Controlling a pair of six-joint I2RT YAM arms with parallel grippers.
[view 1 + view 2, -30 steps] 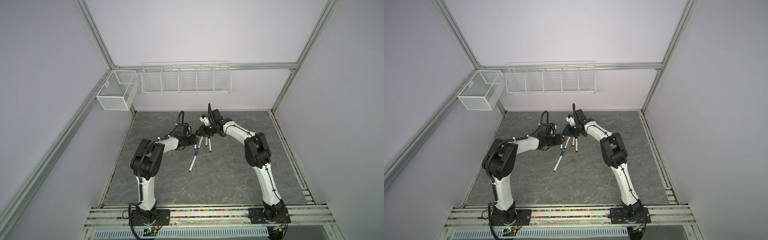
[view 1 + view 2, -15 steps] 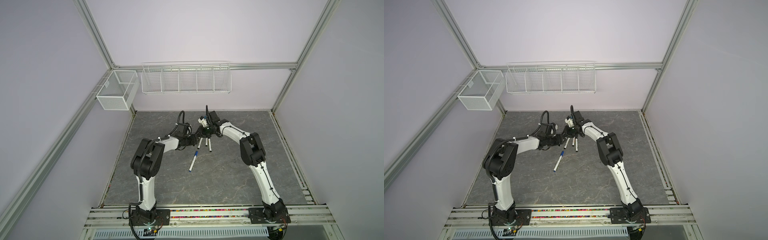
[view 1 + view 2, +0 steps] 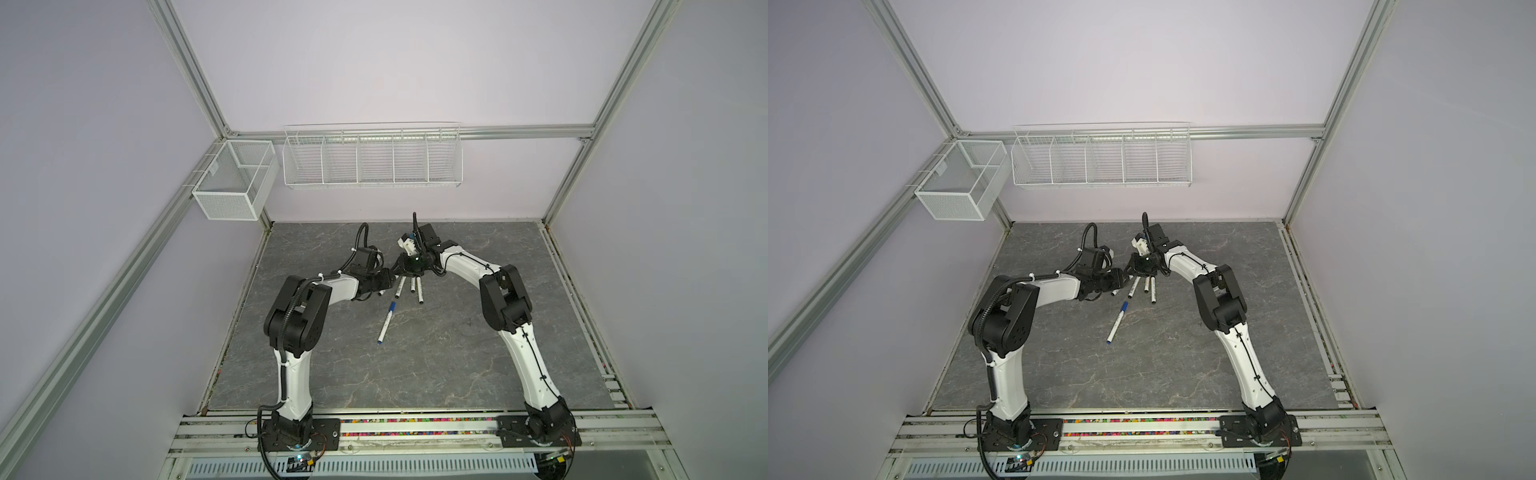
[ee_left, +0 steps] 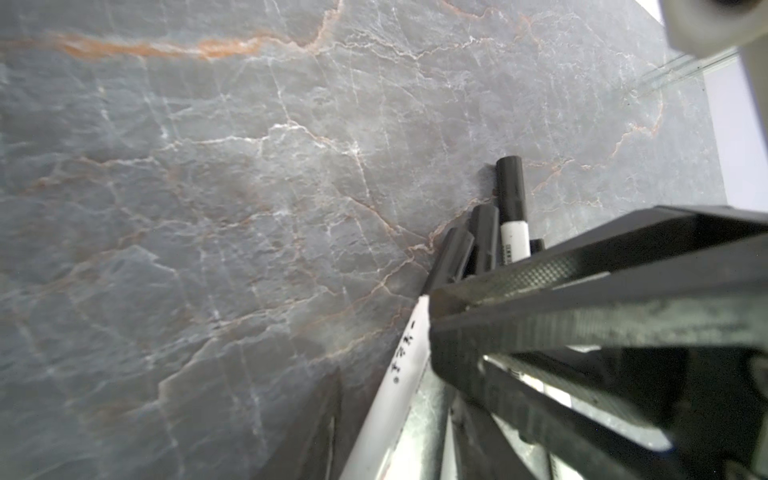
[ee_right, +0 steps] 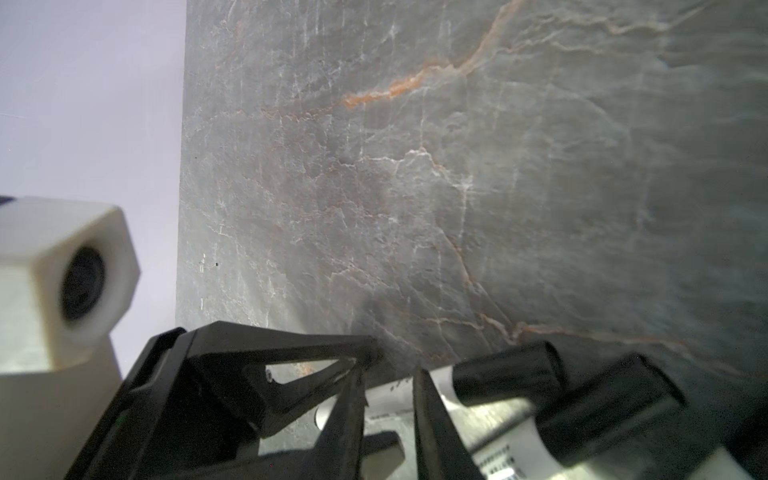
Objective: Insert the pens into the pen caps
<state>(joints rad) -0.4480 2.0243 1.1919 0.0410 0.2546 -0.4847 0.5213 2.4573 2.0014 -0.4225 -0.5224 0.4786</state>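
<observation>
Right tool (image 5: pixel 392 365) pinches a pen (image 5: pixel 390 395) by its white barrel (left tool (image 4: pixel 434 316): cannot tell whether it grips).

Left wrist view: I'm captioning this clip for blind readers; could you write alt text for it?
Close up, the black tips of the left gripper sit beside a white pen with a black cap. Beyond it, more black-capped pens lie close together on a grey marbled table. Whether the gripper holds a pen cannot be told.
</observation>
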